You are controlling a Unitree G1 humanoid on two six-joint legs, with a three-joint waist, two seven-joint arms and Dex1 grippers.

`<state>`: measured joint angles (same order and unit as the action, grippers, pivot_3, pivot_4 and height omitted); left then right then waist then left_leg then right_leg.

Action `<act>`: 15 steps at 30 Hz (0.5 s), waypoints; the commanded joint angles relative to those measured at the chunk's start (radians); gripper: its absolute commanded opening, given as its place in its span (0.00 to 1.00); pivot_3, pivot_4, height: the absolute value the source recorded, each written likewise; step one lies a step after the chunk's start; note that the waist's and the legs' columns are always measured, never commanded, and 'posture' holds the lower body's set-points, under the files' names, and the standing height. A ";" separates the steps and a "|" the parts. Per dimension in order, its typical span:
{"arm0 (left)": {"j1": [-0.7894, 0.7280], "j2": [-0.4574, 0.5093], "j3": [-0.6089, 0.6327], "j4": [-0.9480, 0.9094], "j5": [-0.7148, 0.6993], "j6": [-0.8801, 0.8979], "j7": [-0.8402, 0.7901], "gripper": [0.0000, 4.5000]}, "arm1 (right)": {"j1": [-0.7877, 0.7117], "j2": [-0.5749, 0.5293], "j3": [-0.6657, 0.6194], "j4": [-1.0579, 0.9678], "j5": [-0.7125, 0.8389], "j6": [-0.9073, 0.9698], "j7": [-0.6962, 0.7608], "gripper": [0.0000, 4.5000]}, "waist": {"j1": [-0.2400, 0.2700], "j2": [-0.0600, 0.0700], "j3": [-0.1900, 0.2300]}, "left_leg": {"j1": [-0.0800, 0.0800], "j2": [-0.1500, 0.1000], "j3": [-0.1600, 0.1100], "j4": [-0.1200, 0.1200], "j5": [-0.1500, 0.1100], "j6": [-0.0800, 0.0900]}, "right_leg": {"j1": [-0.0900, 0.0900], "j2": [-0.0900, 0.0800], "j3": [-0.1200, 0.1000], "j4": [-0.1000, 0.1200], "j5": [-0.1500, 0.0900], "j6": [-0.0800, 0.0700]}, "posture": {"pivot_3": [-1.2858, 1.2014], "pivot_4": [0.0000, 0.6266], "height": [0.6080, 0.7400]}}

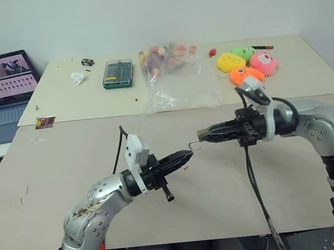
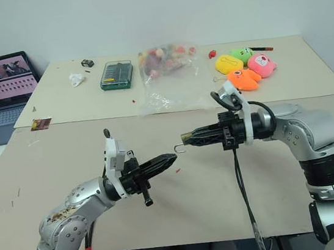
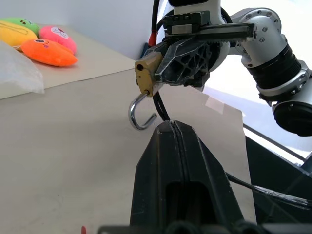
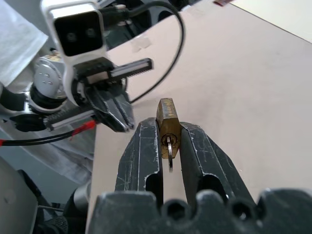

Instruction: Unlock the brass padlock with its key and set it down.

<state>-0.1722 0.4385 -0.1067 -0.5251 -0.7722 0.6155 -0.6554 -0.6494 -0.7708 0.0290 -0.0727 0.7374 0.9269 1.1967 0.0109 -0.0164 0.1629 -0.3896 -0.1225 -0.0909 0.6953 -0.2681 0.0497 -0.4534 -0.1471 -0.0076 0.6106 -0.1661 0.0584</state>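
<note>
Your right gripper point(image 1: 204, 134) is clamped on the brass padlock point(image 3: 145, 75), holding it in the air above the table point(image 1: 51, 177), clear of the surface. In the right wrist view the padlock sits squarely between the two fingers point(image 4: 139, 156), with the key point(image 4: 168, 151) seated in its keyhole; the key's bow hangs toward the camera. The shackle point(image 3: 140, 113) stands swung open: in the left wrist view it hangs as a free hook off the padlock body.

Your left gripper point(image 1: 186, 155) has its fingers pressed together on nothing. Seen from the head, its tip lies at about seven o'clock of the padlock, just beside the shackle hook; whether it touches the hook you cannot tell from these views.

On the far half of the table, at roughly twelve o'clock of the grippers, lies a clear plastic bag point(image 1: 177, 86); at one o'clock, a cluster of plush toys point(image 1: 246, 65); at eleven o'clock, a green tool case point(image 1: 117, 73).
</note>
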 commanded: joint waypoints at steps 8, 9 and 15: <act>0.046 0.176 0.061 0.039 0.299 -0.339 -0.167 0.63 | -0.052 -0.009 0.059 0.079 -0.068 0.053 0.010 0.05 | -0.002 0.000 0.000 | 0.000 0.000 0.000 0.000 0.000 0.000 | 0.000 0.000 0.000 0.000 0.000 0.000 | 0.52 0.24 1.00; 0.052 0.192 0.061 0.054 0.335 -0.393 -0.186 0.70 | -0.057 -0.007 0.070 0.086 -0.070 0.066 0.013 0.05 | -0.001 0.000 0.000 | 0.000 0.000 0.001 -0.001 0.000 0.000 | -0.001 0.000 0.000 0.000 0.000 0.000 | 0.52 0.24 1.00; 0.067 0.237 0.103 0.096 0.447 -0.571 -0.210 0.98 | -0.123 0.067 0.182 0.199 -0.122 0.162 -0.017 0.05 | -0.001 0.000 0.000 | -0.001 0.001 0.001 -0.001 0.000 0.000 | -0.001 0.000 0.001 -0.001 0.000 0.000 | 0.52 0.24 1.00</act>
<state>-0.1031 0.6705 -0.0214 -0.4152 -0.3412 0.0851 -0.8635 -0.7516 -0.7048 0.1849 0.1138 0.6322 1.0786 1.1664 0.0096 -0.0163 0.1629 -0.3901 -0.1216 -0.0897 0.6943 -0.2682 0.0497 -0.4548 -0.1473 -0.0069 0.6100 -0.1661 0.0580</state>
